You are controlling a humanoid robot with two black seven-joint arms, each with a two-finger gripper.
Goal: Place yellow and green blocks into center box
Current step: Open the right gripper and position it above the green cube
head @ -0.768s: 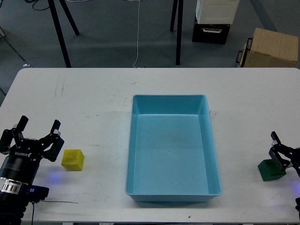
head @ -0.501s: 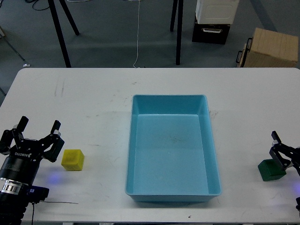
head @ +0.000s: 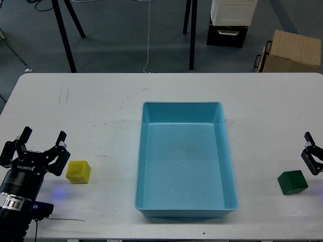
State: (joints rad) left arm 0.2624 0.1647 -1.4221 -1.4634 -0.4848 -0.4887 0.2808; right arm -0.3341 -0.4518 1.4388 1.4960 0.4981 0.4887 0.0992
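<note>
A yellow block [head: 78, 172] lies on the white table at the front left. My left gripper [head: 36, 147] is open and empty, just left of the block and not touching it. A green block [head: 292, 182] lies at the front right. My right gripper [head: 311, 153] is at the right edge of the view, above and to the right of the green block and apart from it. Its jaws look open and empty. The light blue center box [head: 181, 105] stands in the middle of the table, with nothing inside.
The white table [head: 101, 101] spreads around the box. Beyond its far edge are black tripod legs [head: 65, 35], a black-and-white case [head: 229, 22] and a wooden cabinet [head: 292, 50] on the floor.
</note>
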